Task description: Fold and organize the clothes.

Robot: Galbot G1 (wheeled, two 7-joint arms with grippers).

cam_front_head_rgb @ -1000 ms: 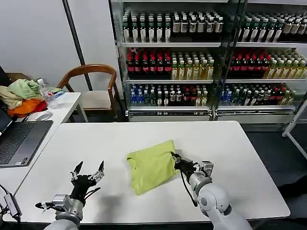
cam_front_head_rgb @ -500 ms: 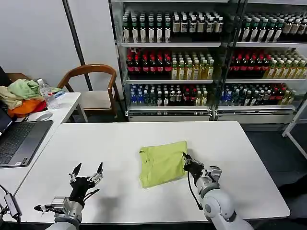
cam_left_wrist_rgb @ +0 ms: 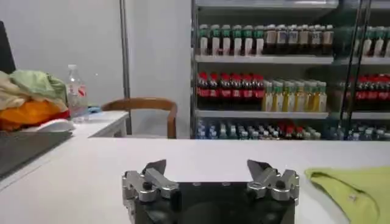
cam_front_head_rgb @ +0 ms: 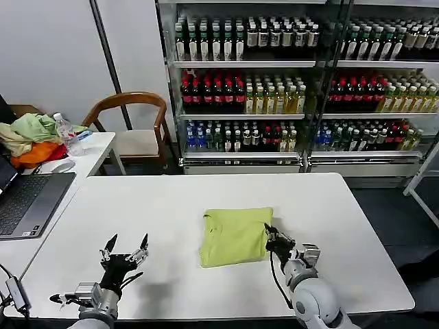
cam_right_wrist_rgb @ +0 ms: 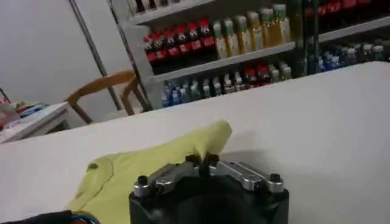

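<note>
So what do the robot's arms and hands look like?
Each arm is smooth, rounded and silvery grey. The left gripper has a black body, two pointed black fingers and shiny metal joints, with thin black cables below. The right gripper is black too, with silver linkages, round screws and a black cable looping along its wrist.

The white table [cam_front_head_rgb: 171,205] bears one folded lime-green T-shirt [cam_front_head_rgb: 233,236] near its middle.

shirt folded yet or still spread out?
Folded. The lime-green T-shirt lies as a compact rectangle on the white table, sleeves tucked out of sight. The right gripper is shut on its right edge; the left gripper is open, apart.
</note>
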